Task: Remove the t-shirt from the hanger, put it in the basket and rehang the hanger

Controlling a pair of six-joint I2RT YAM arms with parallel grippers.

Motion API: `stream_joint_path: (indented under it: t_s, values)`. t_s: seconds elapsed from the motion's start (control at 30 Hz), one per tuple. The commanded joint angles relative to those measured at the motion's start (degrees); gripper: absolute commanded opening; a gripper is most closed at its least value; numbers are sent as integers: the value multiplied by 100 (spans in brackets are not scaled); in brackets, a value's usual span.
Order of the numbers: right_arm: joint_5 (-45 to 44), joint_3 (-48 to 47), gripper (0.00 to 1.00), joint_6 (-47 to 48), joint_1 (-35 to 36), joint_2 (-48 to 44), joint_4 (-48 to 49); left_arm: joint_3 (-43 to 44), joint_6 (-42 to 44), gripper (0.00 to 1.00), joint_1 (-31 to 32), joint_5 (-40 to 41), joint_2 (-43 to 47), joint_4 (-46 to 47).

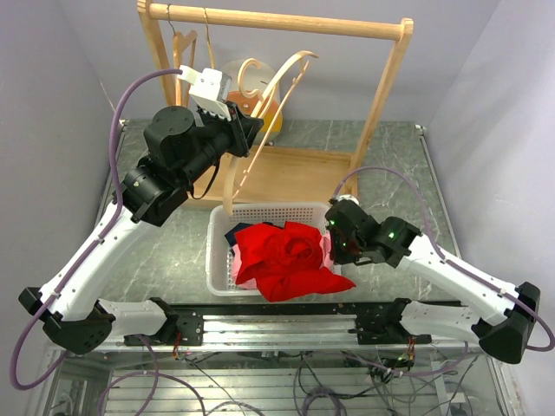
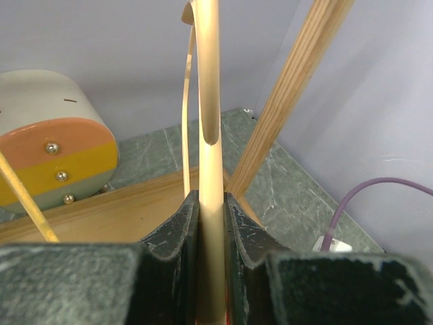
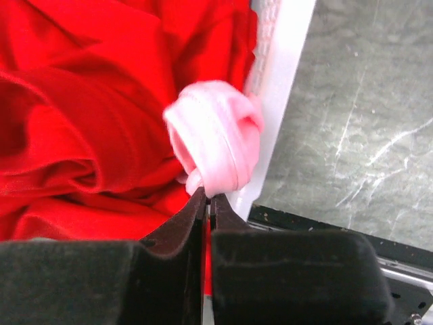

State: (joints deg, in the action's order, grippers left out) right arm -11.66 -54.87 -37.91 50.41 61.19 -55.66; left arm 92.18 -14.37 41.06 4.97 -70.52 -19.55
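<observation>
Red cotton-like t-shirt [image 1: 286, 256], crumpled in a heap with no clear long axis, lying in the white perforated basket [image 1: 211, 260] at lower centre of the top view, one fold spilling over the near rim. A pink cloth [image 3: 216, 145] is bunched against the basket's right wall. Right end effector [image 1: 334, 238], jaws closed, sits at that right wall with the shirt directly to its left; a red sliver shows between the jaws, but whether fabric is caught cannot be told. Pale wooden hanger [image 1: 231, 195], apparently bare, slants from upper right to lower left above the basket's far left corner, clamped by the left end effector [image 1: 247, 130]. The right arm is much the nearer to the shirt. Wooden rack [image 1: 277, 19] behind; green stone-pattern worktop [image 1: 390, 165].
</observation>
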Motion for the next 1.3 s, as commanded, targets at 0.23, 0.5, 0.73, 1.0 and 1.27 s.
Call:
stream_joint_path:
  t_s: [0.23, 0.5, 0.73, 1.0, 1.27]
  values:
    - [471, -1066, 0, 745, -7, 520, 310, -12, 57, 7, -17, 164, 44, 319]
    - [873, -815, 0, 1058, -122, 1358, 1264, -60, 72, 7, -17, 210, -2, 433]
    - [1717, -111, 0, 1186, -516, 1969, 2138, 118, 84, 7, -14, 160, -129, 378]
    - [1964, 249, 3, 1238, -528, 2352, 2033, 790, 117, 7, -11, 435, -477, -284]
    - [1846, -72, 12, 1333, -531, 2184, 1777, 1907, -58, 7, -17, 1276, -1203, -718]
